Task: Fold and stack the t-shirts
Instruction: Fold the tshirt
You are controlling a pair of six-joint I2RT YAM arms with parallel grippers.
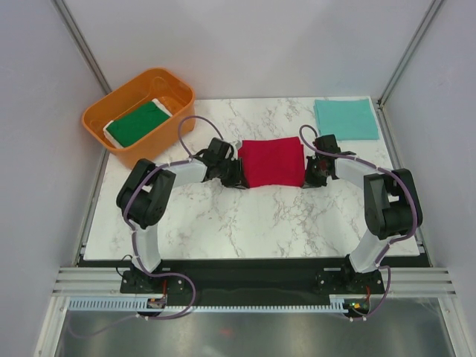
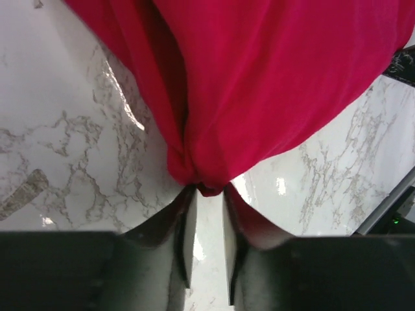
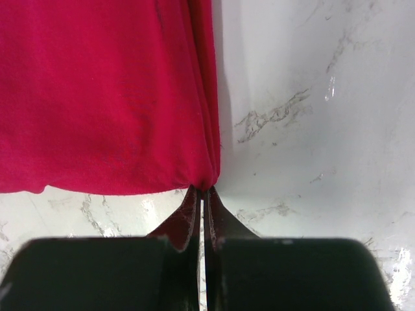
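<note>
The bright red t-shirt [image 1: 271,160] lies folded into a rectangle at the middle of the marble table, between both arms. My left gripper [image 1: 232,174] is at its left edge. In the left wrist view the jaws [image 2: 209,189] stand apart, and a bunched corner of the red t-shirt [image 2: 259,78] sits just at the fingertips. My right gripper [image 1: 311,172] is at the right edge, shut [image 3: 202,188] on a corner of the red t-shirt [image 3: 97,97]. A folded teal t-shirt [image 1: 346,117] lies at the back right. The dark green t-shirt [image 1: 137,123] with a white edge lies inside the tub.
The orange plastic tub [image 1: 178,85] stands at the table's back left corner, partly off the marble top [image 1: 260,223]. Grey walls and metal frame posts close in the back and sides.
</note>
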